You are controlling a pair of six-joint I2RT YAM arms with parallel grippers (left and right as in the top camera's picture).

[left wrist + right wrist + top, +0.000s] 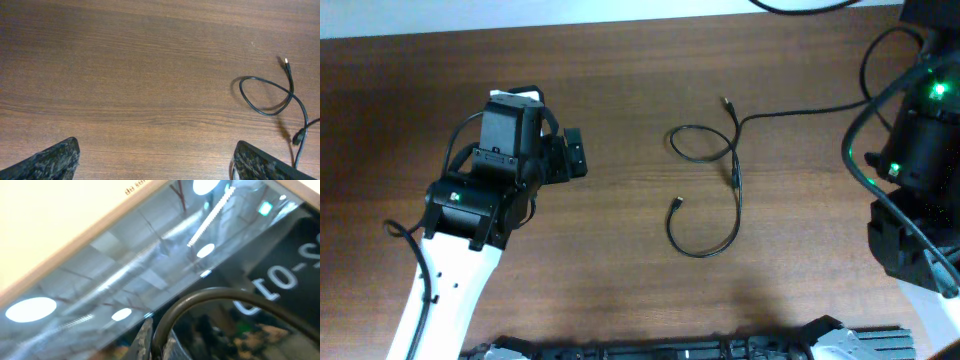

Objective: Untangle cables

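Seeing left gripper (156,167) spread fully wide, nothing between the fingers (50,161). Hovering over bare wood of the table (125,75), left of the cords.

Finding the cables (705,190) mid-table, loose rather than bundled, clear of the left arm's fingers but one held in the right's. Reading top to bottom in the overhead view:
- plug end (726,101) at the top
- small loop (698,143) just below it, crossing itself on its right side
- plug end of a second cable under the crossing
- wider open curve sweeping down, then left and up to another plug (678,203)

Also noting a thin strand (800,111) leaving the crossing and running right toward the right arm (915,160). Cannot tell where it ends.

In the left wrist view, same loop sitting at far right, near the right-hand finger but not touching.

Taking right gripper (152,345) as clenched shut. Camera tilted up at a glass pane (125,280) with lamp reflections. Thick dark wire (220,294) arcing from the tips, pinched between them.
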